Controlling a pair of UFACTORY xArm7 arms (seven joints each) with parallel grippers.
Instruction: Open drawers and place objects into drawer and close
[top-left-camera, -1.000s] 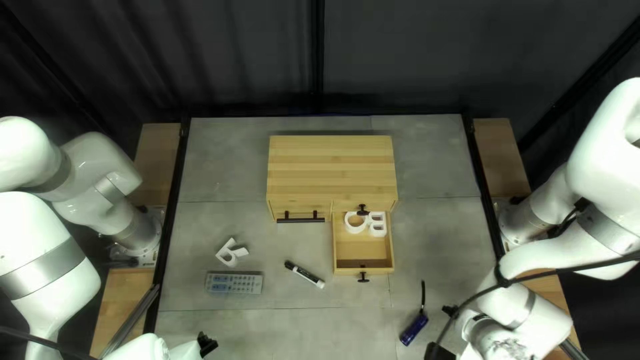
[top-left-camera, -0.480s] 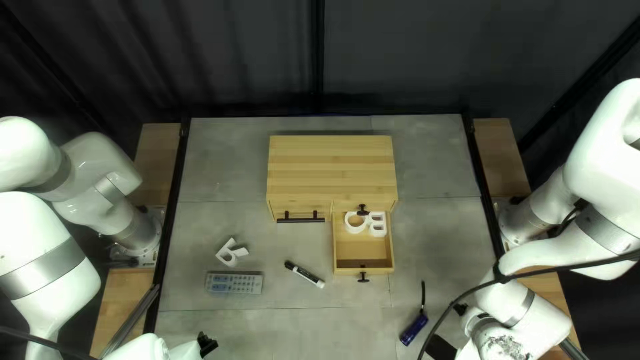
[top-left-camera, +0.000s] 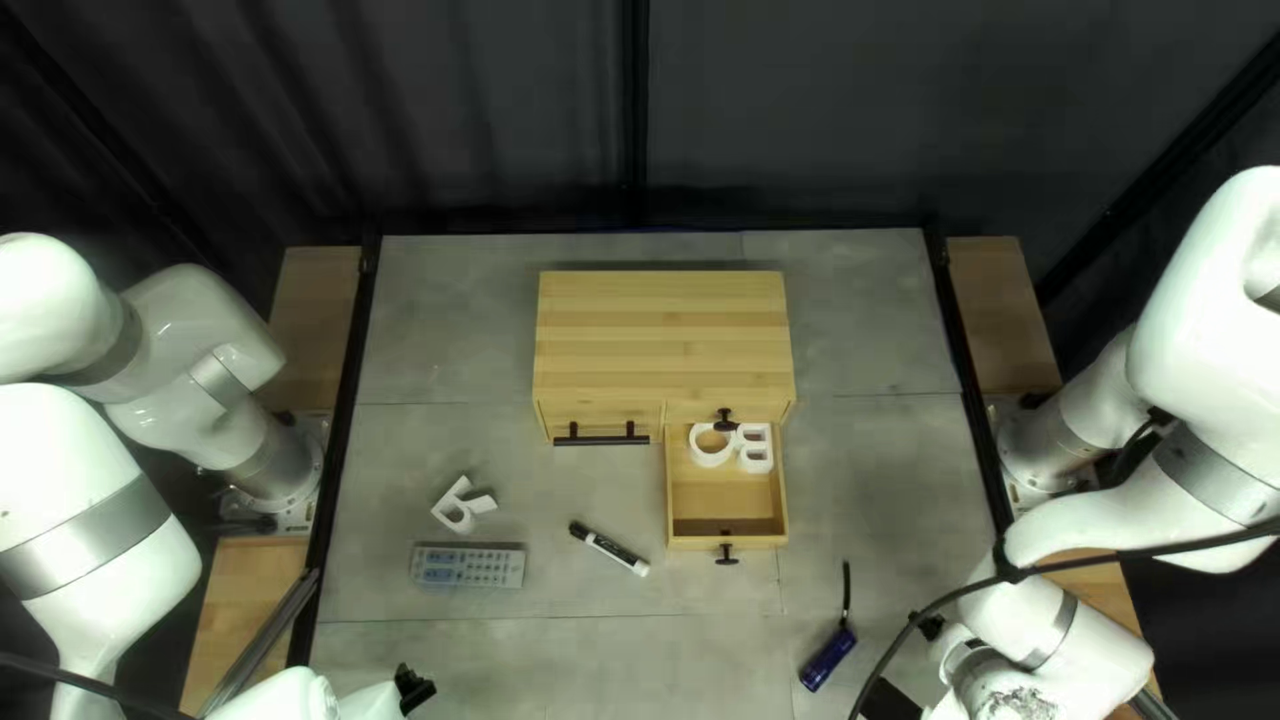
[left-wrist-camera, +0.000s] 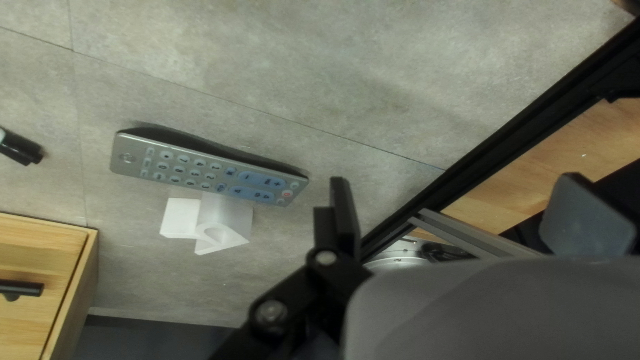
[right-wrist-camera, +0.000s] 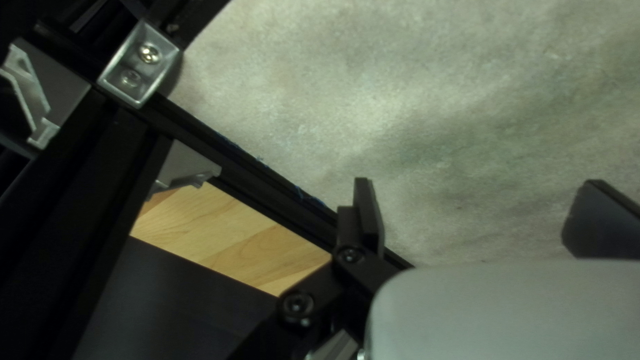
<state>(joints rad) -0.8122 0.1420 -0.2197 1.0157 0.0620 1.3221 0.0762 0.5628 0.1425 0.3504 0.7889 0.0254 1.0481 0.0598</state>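
The black left gripper and black right gripper gaped wide. A white B lay inside the wooden drawer.

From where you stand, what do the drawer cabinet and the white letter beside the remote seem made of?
The cabinet looks like bamboo or light wood, smooth, with striped grain. The letter seems matte plastic, perhaps printed: plain white, no grain.

We seem to be in a robotics lab, since our white left arm and right arm flank a grey table with black rails and a dark curtain behind.
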